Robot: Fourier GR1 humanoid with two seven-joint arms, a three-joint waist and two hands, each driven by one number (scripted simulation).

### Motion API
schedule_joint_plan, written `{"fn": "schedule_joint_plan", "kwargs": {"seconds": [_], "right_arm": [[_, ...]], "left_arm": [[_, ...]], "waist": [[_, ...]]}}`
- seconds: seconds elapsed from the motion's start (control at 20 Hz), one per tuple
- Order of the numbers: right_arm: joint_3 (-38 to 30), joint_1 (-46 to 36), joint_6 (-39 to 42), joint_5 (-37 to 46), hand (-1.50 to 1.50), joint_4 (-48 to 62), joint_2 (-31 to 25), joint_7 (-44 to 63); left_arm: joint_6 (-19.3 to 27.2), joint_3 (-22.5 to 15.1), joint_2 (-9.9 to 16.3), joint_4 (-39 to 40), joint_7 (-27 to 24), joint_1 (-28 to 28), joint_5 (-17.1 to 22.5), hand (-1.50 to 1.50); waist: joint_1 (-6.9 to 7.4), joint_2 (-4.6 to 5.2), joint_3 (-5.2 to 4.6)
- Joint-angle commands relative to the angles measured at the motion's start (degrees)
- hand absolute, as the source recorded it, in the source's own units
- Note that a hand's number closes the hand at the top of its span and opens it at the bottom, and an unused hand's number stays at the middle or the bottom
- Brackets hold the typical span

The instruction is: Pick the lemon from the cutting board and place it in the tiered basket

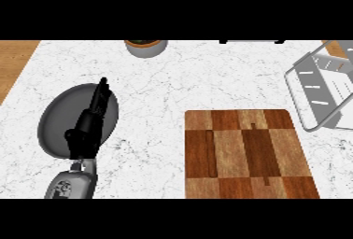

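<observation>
Left hand [89,123] hovers over a grey plate [55,116], fingers straight and pressed together, pointing up the white counter [207,79]. A pot [145,46] sits at the far edge. Next, the checkered cutting board [244,154], no lemon on it. Far right, the tiered basket [324,88].

On the white marbled counter [172,88], the black left hand [89,122] reaches with straight fingers over a grey round plate [59,116], left of the brown checkered wooden cutting board [248,154] and the silver wire tiered basket [324,86].
</observation>
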Motion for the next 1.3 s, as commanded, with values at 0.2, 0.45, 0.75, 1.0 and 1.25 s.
{"fn": "schedule_joint_plan", "kwargs": {"seconds": [0.2, 0.45, 0.75, 1.0, 1.25], "right_arm": [[4.2, -14.8, -2.1, -3.5, 1.5, 13.1, -2.6, 7.8], [9.3, -15.3, -12.8, 2.2, 1.5, 23.3, -2.8, 0.7], [12.7, -19.6, -21.5, 8.6, 1.5, 41.4, -9.9, -10.8], [16.2, -23.7, -27.0, 12.5, 1.5, 52.7, -12.3, -17.0], [11.7, -23.3, -27.8, 8.6, 1.5, 58.5, -8.7, -14.9]], "left_arm": [[-2.4, 1.4, 1.7, 0.3, 0.9, -1.9, 1.3, 0.0], [-1.0, 0.6, -0.1, 1.6, -0.8, -0.5, 0.7, 0.0], [0.0, -1.0, -1.4, 1.3, -2.1, 0.1, -0.4, 0.0], [0.4, -3.9, -1.4, -6.0, 4.3, 2.0, -1.5, 0.0], [0.1, -0.8, -0.3, 0.6, -2.3, 0.8, -0.4, 0.0]], "waist": [[0.71, 0.2, 0.02], [0.66, 0.28, 0.05], [1.31, 0.62, 0.09], [2.01, 0.54, 0.14], [0.81, 0.4, 0.1]]}}
